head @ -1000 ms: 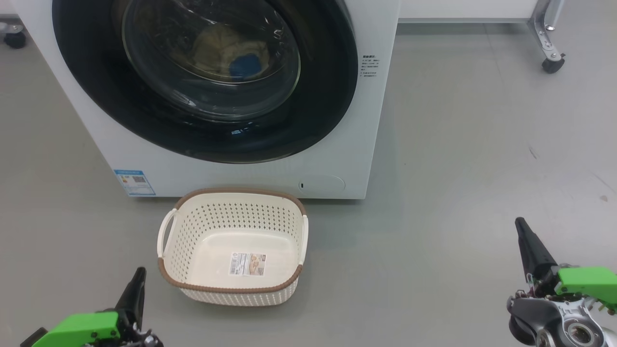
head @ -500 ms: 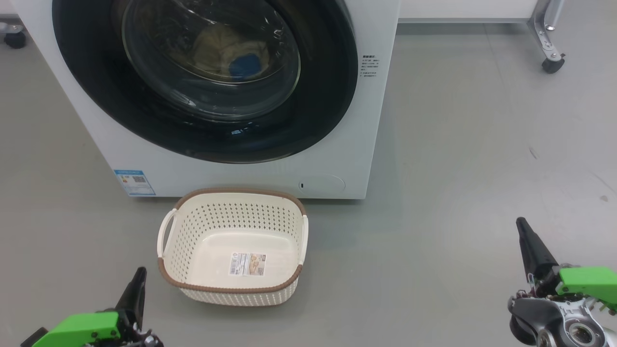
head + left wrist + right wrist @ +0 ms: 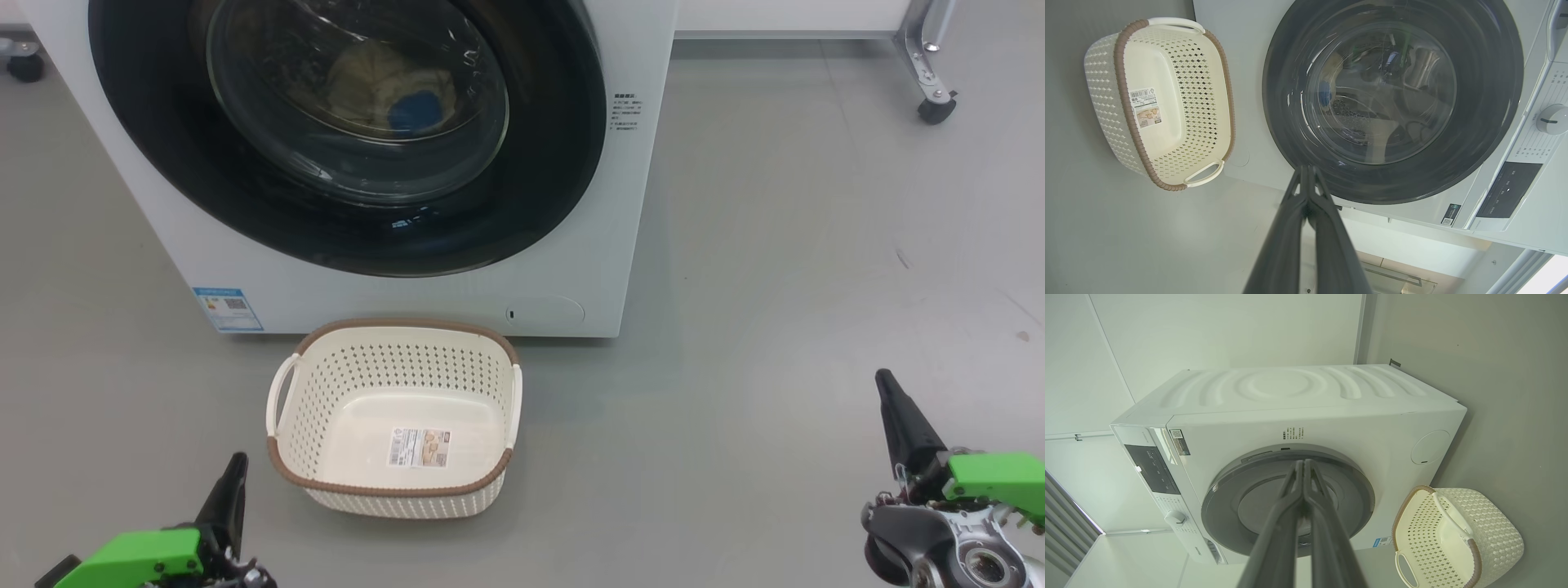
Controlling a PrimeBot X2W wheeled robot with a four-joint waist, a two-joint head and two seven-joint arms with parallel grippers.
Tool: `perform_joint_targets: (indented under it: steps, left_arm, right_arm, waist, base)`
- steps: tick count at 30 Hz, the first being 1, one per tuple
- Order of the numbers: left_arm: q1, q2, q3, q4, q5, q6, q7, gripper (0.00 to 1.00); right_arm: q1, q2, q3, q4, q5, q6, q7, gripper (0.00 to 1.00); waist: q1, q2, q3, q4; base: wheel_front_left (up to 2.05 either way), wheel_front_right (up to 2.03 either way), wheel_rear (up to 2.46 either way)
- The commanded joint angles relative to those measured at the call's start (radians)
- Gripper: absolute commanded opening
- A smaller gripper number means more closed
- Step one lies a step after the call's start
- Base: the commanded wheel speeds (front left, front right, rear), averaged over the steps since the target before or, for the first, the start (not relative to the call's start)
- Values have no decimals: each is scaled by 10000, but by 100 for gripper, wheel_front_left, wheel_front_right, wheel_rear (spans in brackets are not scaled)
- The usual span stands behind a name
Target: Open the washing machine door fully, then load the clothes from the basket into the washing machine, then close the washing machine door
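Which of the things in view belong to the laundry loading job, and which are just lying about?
Belong to the job:
washing machine
washing machine door, shut
clothes, in the drum behind the glass
basket, no clothes in it

Just lying about:
castor on a metal leg, far right
second castor, far left

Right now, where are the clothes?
In the head view the clothes lie inside the washing machine, behind the shut door, near the top centre. The basket stands on the floor in front of it.
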Motion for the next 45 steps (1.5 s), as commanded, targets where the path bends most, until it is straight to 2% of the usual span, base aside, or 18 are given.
perform_joint_targets:
  steps: [1, 45]
  left_arm:
    - [-507, 78, 391, -278, 37, -69, 65, 0]
    - [-512, 41, 443, -277, 80, -69, 107, 0]
  right_arm:
    - [-539, -129, 133, -315, -30, -30, 66, 0]
    - [-548, -56, 30, -309, -116, -30, 149, 0]
  waist:
    - [0, 0, 0, 0]
    - [0, 0, 0, 0]
  base:
    - [0, 0, 0]
    - [0, 0, 0]
